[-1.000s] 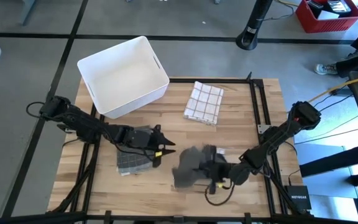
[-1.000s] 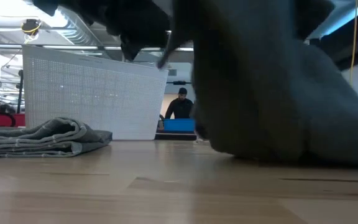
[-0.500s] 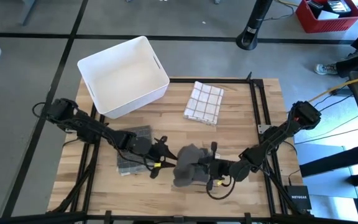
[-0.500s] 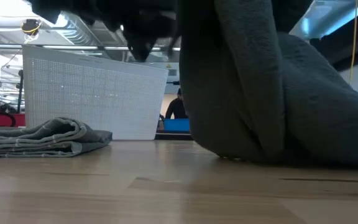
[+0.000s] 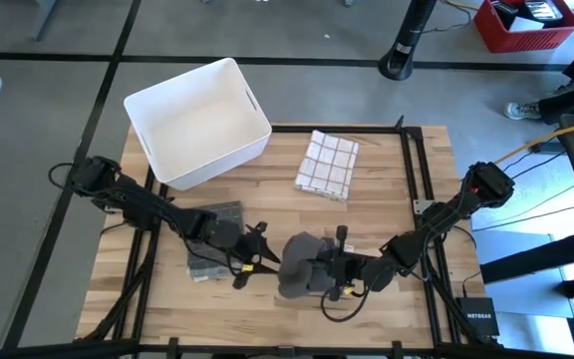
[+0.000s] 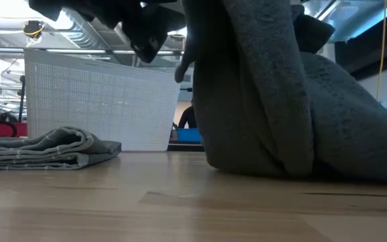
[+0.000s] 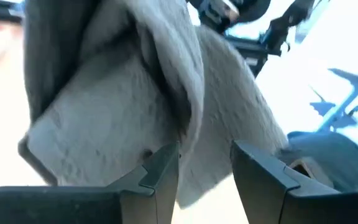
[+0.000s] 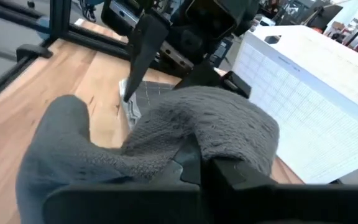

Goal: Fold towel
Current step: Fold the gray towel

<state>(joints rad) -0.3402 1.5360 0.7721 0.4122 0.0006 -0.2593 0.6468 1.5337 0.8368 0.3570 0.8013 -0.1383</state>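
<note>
Fingers (image 7: 157, 177) of left gripper (image 5: 257, 261) seen spread apart, nothing between them, just beside crumpled dark grey terry towel (image 5: 305, 267) at lower centre of high view. Right gripper (image 5: 333, 274) clenched on that towel's edge, fabric bunched over its fingers (image 8: 194, 168). Towel held up over pale wooden slatted table (image 5: 387, 189). Folded grey towel (image 5: 210, 255) lying lower left. White rectangular plastic bin (image 5: 197, 122) at upper left. Folded white checked cloth (image 5: 327, 164) at upper centre.
</note>
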